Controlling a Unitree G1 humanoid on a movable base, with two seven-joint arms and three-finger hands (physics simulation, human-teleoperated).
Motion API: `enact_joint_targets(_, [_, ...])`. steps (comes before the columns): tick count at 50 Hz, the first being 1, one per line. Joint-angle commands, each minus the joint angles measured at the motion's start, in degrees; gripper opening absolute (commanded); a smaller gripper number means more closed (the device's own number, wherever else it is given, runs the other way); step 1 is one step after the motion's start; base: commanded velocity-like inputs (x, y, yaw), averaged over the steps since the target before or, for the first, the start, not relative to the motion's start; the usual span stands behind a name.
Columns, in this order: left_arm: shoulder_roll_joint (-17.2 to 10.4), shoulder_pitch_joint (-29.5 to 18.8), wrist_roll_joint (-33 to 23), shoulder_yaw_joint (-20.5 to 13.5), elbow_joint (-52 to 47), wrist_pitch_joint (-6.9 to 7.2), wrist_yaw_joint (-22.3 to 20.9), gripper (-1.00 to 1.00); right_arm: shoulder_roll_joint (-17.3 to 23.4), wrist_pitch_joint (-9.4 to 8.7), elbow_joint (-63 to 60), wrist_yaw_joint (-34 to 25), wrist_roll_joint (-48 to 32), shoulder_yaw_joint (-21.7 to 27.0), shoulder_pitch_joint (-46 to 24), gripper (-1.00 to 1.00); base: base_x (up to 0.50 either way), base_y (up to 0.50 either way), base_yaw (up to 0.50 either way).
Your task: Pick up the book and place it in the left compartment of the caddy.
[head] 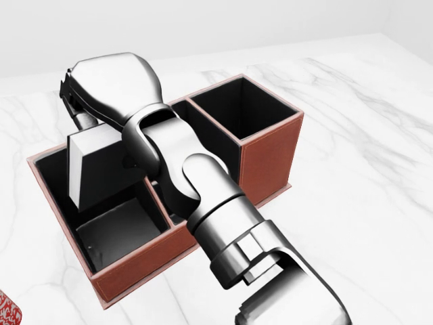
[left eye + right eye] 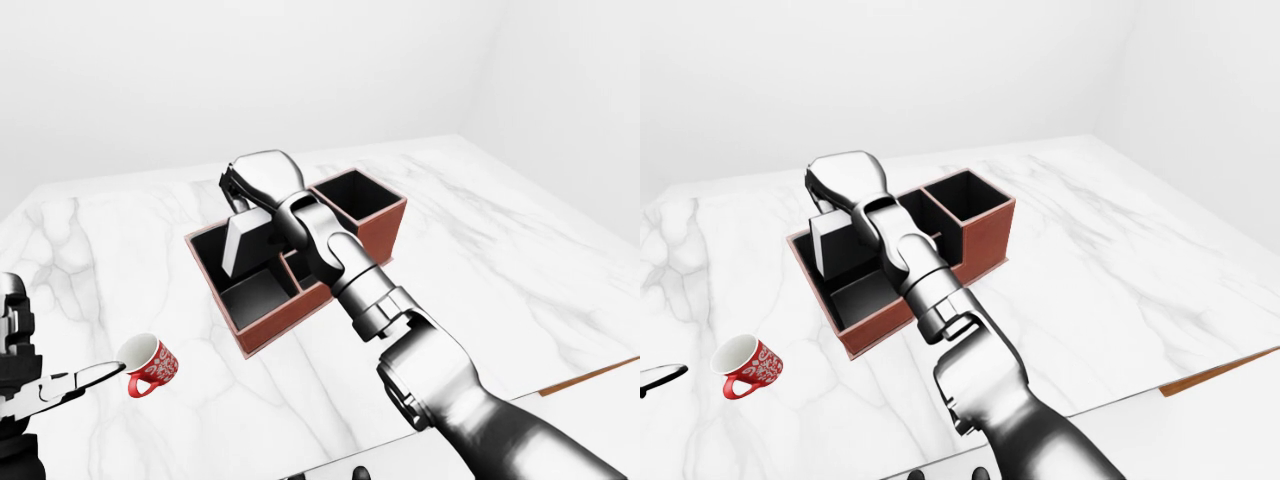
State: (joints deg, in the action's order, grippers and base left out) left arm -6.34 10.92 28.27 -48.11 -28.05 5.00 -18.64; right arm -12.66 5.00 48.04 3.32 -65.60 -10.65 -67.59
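White marble covers the table (image 2: 520, 270), and near the bottom left of the left-eye view the left robot hand (image 2: 50, 385) sits with its fingers apart beside a red mug (image 2: 150, 363). Farther up, the right robot hand (image 1: 91, 95) grips the white book (image 1: 91, 166) (it is tilted), holding it partly down inside the left compartment of the brown caddy (image 1: 267, 159).
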Motion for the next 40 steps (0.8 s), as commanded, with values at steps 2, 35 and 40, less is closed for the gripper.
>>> enact_joint_targets(2, [0.08,0.11,-0.05,0.05,0.65,0.00,-0.15,1.00,0.88,0.00,4.39,6.52,-0.60,1.36,-2.04,-1.00,0.00,0.00,0.00])
enact_joint_targets(35, [0.32,0.52,-0.19,0.20,1.59,0.00,-0.39,1.00,-0.66,0.00,7.76,9.92,-2.32,0.54,-0.03,-1.00,0.00,0.00,0.00])
enact_joint_targets(40, [0.28,0.41,-0.18,0.19,1.69,0.00,-0.40,1.00,-1.36,0.00,6.52,9.35,-2.55,0.23,0.47,-1.00,0.00,0.00,0.00])
